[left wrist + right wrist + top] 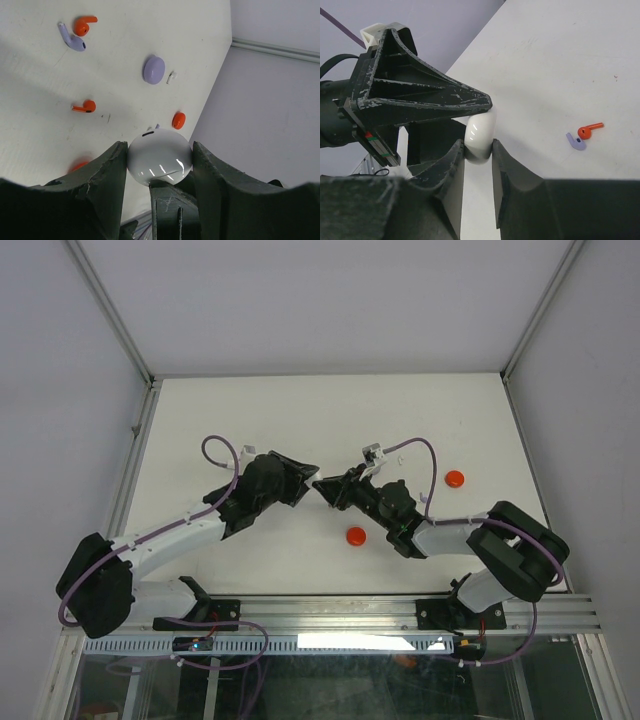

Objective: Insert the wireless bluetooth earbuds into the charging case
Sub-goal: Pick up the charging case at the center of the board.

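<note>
Charging case [160, 159], white and round, sits pinched between fingers of left end effector [159, 146], above counter [40, 80]. Right end effector [478, 148] faces it nose to nose, fingers closed on edge of same case. Red earbud [84, 25] touches purple earbud [72, 41], far off on counter. Second red earbud [85, 106] lies alone, nearer. Purple puck [154, 69] has tiny white bud [171, 77] just beside. Red puck [178, 120] shows just past case.
</note>
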Tool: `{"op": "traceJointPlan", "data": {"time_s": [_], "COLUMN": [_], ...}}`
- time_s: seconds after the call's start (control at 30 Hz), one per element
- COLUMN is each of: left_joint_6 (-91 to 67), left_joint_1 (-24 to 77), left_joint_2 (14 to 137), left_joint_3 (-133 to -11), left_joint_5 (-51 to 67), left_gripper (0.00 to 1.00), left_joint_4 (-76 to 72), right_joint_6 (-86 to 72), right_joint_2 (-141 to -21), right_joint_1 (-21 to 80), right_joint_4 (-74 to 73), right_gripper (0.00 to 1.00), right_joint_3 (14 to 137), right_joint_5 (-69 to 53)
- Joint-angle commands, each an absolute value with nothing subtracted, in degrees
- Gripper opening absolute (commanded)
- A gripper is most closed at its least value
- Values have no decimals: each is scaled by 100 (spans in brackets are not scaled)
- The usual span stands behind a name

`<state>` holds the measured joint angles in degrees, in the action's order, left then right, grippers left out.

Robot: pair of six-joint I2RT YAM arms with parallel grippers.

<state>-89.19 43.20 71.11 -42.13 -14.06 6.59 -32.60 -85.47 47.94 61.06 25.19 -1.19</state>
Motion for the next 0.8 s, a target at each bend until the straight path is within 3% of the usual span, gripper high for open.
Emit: {"op": "traceJointPlan", "data": {"time_s": [0.0, 0.17, 0.27, 0.4, 0.57, 0.77], "left_joint_6": [-8843, -8121, -7377, -6303, -4902, -3354], "left_joint_1": [4378, 4371, 4369, 4367, 4367, 4365], "left_joint_2": [6797, 6471, 6235, 5841, 5304, 4661], "left_joint_3": [-4110, -4024, -3953, -3833, -3709, -3405], "left_joint_5": [-1521, -1744, -1852, -1850, -1804, -1181], "left_gripper": [49, 75, 84, 90, 97, 99], "left_joint_4": [326, 282, 207, 84, -26, -504], "right_joint_6": [-3012, -2682, -2375, -2251, -1484, -736], "right_joint_2": [-8362, -8024, -7667, -7128, -6537, -6296], "right_joint_1": [4825, 4796, 4719, 4561, 4191, 3931], "right_joint_4": [6540, 6117, 5527, 4320, 2496, 440], "right_gripper": [6, 3, 2, 1, 0, 0], "right_joint_3": [2630, 2643, 2713, 3026, 3552, 4489], "right_joint_5": [-162, -484, -777, -930, -1994, -2614]}}
